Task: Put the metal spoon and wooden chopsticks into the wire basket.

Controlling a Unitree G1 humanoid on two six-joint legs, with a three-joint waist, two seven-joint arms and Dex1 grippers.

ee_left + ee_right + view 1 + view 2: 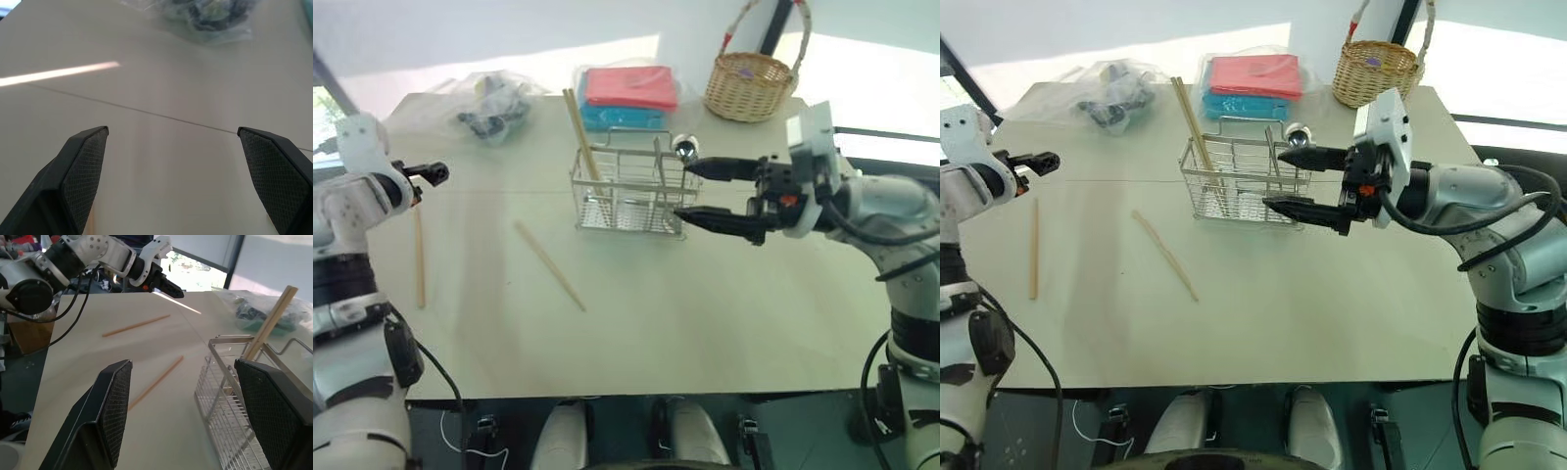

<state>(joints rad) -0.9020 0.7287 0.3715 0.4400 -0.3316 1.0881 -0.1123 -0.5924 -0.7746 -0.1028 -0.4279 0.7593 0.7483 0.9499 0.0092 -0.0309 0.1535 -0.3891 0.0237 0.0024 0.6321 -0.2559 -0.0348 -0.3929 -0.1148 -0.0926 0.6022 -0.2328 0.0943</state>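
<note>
The wire basket (626, 192) stands mid-table. A pair of wooden chopsticks (580, 132) leans inside its left end, and the metal spoon (683, 147) stands at its right end, bowl up. Two more wooden chopsticks lie loose on the table, one (549, 264) in front of the basket and one (419, 257) far left. My right gripper (685, 191) hovers open just right of the basket, pointing at it, with nothing between its fingers (115, 401). At the table's left edge my left gripper (435, 173) is open and empty above the far-left chopstick, fingers (83, 166) spread over bare tabletop.
A round wicker basket (751, 83) with a tall handle sits at the back right. Red and blue flat packs (628, 93) lie behind the wire basket. A clear plastic bag (494, 103) of dark items lies at the back left.
</note>
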